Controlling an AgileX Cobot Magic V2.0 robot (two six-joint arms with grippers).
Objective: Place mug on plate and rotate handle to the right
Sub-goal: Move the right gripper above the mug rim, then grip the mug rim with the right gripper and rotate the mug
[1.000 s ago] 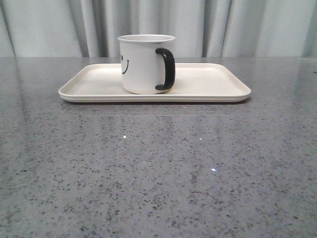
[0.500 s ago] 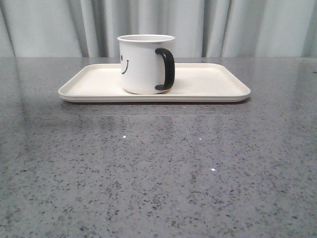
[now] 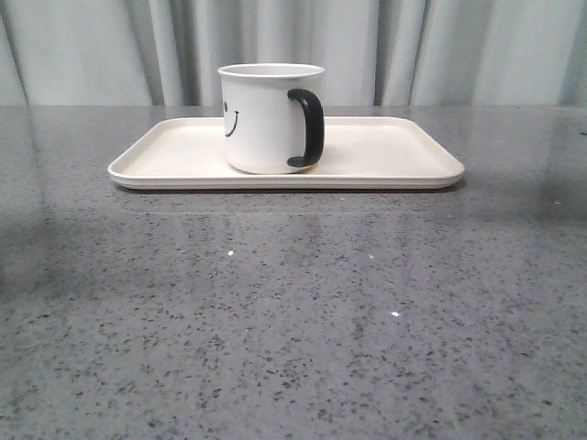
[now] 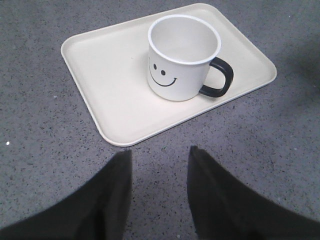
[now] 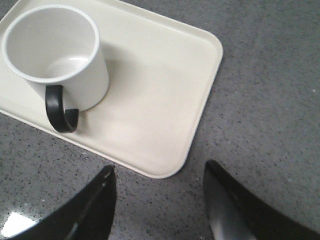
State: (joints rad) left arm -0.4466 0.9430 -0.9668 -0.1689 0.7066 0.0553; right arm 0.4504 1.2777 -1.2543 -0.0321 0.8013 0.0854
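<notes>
The white mug with a black smiley face stands upright on the cream-white plate. Its black handle points to the right and a little toward the camera in the front view. The mug and plate also show in the left wrist view, and the mug, handle and plate in the right wrist view. My left gripper is open and empty above the table, short of the plate's edge. My right gripper is open and empty near a plate corner. Neither gripper shows in the front view.
The grey speckled stone table stretches in front of the plate. Pale curtains hang behind the table's far edge.
The mug and plate have stayed in place. A faint shadow on the table's left side has shifted slightly.
</notes>
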